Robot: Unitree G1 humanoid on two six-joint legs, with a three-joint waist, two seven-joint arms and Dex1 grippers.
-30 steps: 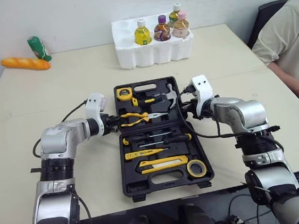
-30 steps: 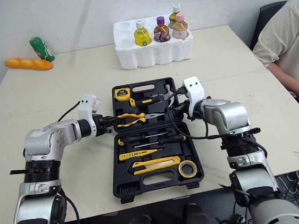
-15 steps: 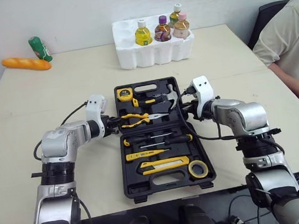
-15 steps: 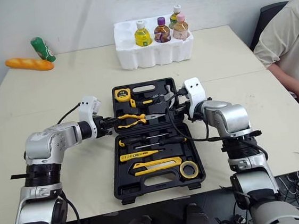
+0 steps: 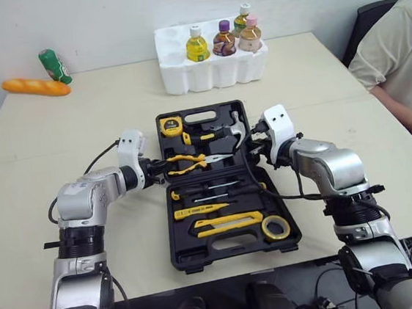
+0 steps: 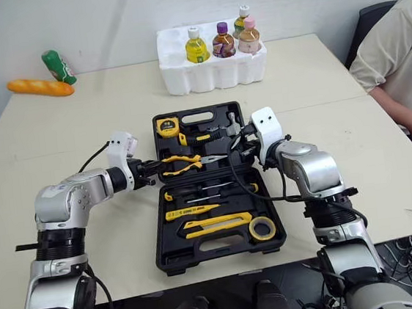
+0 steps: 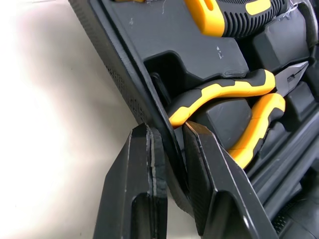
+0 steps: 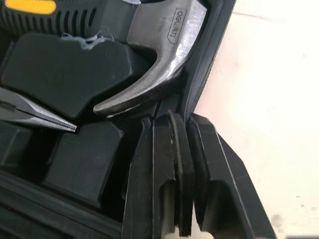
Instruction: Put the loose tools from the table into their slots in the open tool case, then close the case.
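Clamps left pincer (image 5: 151,170) on the left wall of the case lid (image 5: 216,115), beside the pliers (image 5: 185,162). Clamps right pincer (image 5: 259,147) on its right wall, by the hammer (image 5: 235,126).

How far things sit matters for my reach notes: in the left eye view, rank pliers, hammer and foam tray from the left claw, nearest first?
1. Pliers: in the case lid, beside the left claw.
2. Hammer: across the lid, by the right claw.
3. Foam tray: farthest, well beyond the lid.
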